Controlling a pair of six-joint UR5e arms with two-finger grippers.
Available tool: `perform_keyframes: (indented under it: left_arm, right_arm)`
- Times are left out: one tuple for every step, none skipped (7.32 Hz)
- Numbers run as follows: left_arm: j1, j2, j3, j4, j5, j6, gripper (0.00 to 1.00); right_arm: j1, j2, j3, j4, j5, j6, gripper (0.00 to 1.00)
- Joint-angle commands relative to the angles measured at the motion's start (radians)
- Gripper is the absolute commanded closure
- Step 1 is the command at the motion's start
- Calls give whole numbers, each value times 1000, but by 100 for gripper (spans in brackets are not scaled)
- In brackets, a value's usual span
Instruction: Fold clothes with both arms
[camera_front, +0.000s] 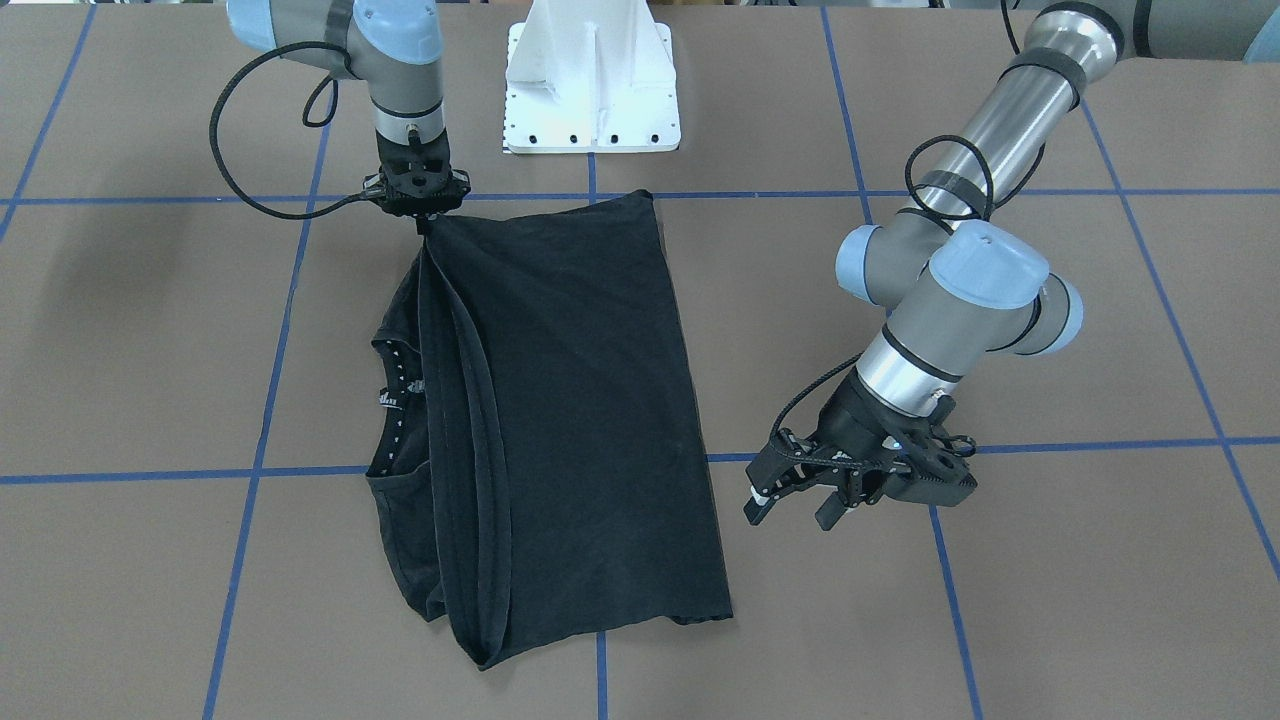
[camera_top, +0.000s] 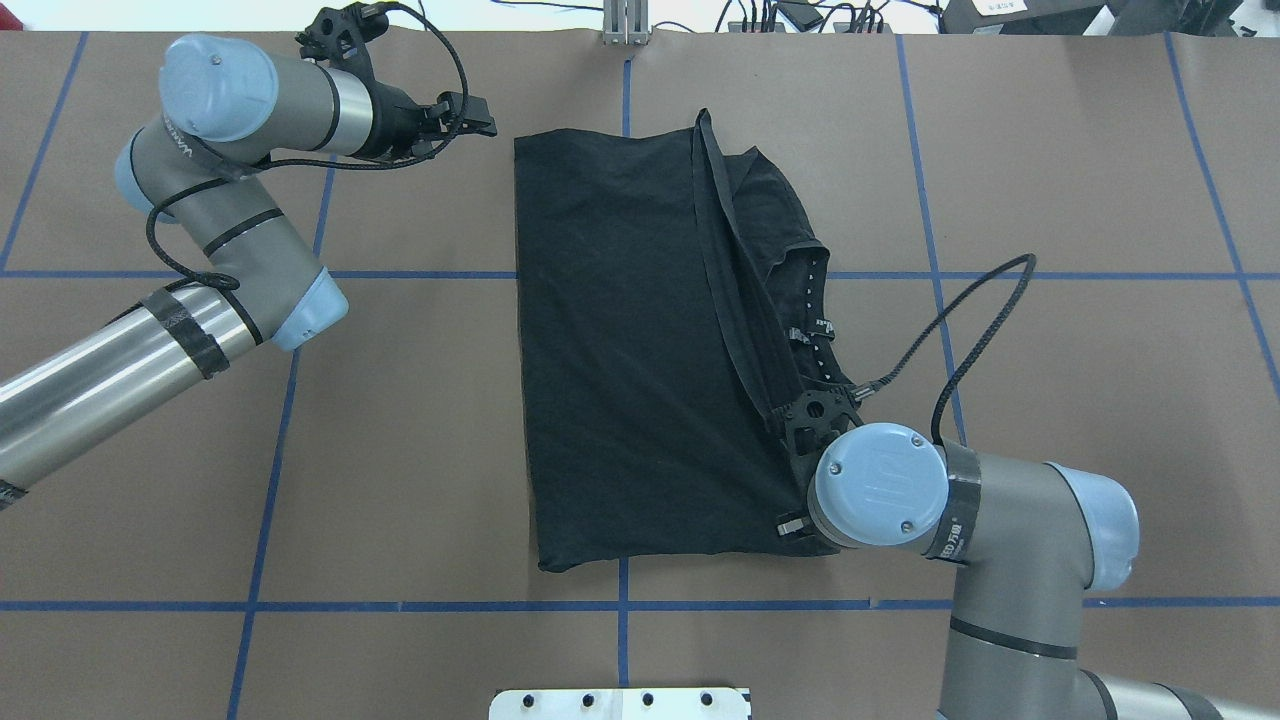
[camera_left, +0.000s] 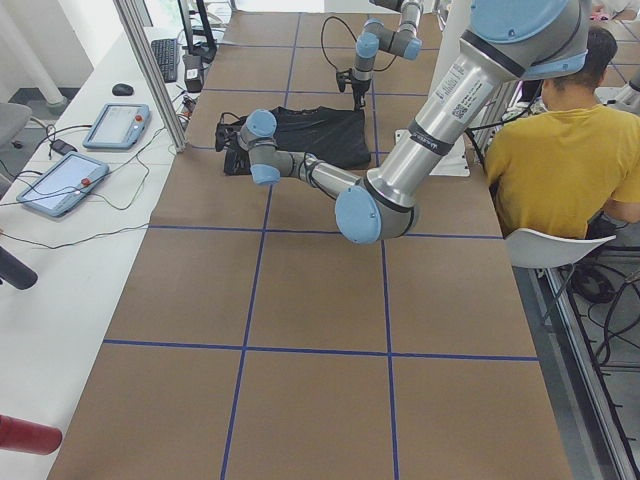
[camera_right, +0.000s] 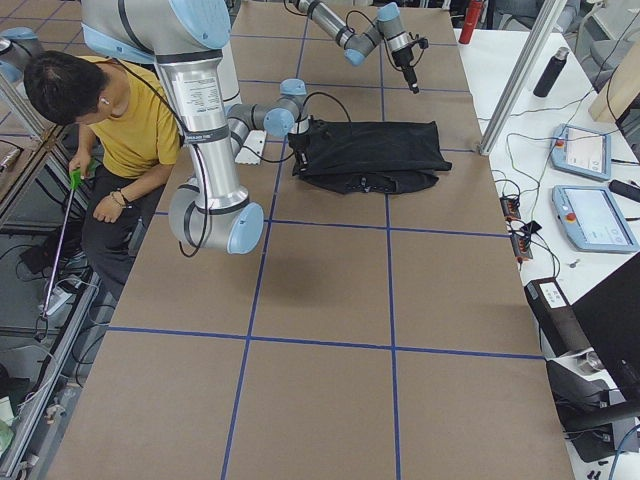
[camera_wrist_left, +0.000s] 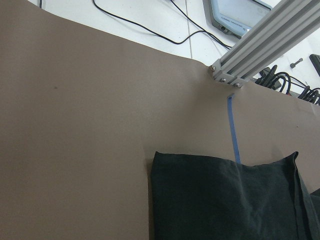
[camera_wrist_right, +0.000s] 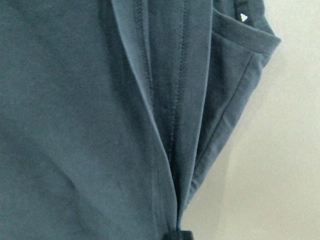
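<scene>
The black T-shirt (camera_front: 580, 400) lies folded lengthwise on the brown table, with its collar (camera_front: 395, 400) showing at one side under a raised fold. My right gripper (camera_front: 425, 222) is shut on that fold's end at the shirt's corner nearest the robot base, and the cloth (camera_wrist_right: 75, 125) fills the right wrist view. My left gripper (camera_front: 795, 508) hovers open and empty beside the shirt's far long edge, clear of the cloth. In the overhead view the left gripper (camera_top: 478, 113) stands off the shirt's (camera_top: 620, 350) far left corner. The left wrist view shows that corner (camera_wrist_left: 225, 200).
The white pedestal base (camera_front: 592, 90) stands at the robot's side of the table. A seated person in a yellow shirt (camera_left: 560, 150) is beside the table. Control tablets (camera_left: 115, 125) and cables lie on a white bench past an aluminium post (camera_wrist_left: 260, 45).
</scene>
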Motion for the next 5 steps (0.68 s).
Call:
perform_keyframes:
  left_arm:
    - [1, 1, -4, 0, 0, -6, 0]
    - [2, 1, -2, 0, 2, -6, 0]
    - [2, 1, -2, 0, 2, -6, 0]
    - [2, 1, -1, 0, 2, -5, 0]
    - [2, 1, -1, 0, 2, -6, 0]
  right_arm:
    - [-10, -6, 3, 4, 4, 57, 64]
    - [-7, -4, 3, 4, 1, 61, 40]
    - [-1, -4, 9, 5, 1, 136, 27]
    - [-1, -3, 11, 13, -4, 280, 28]
    - [1, -3, 9, 30, -12, 439, 30]
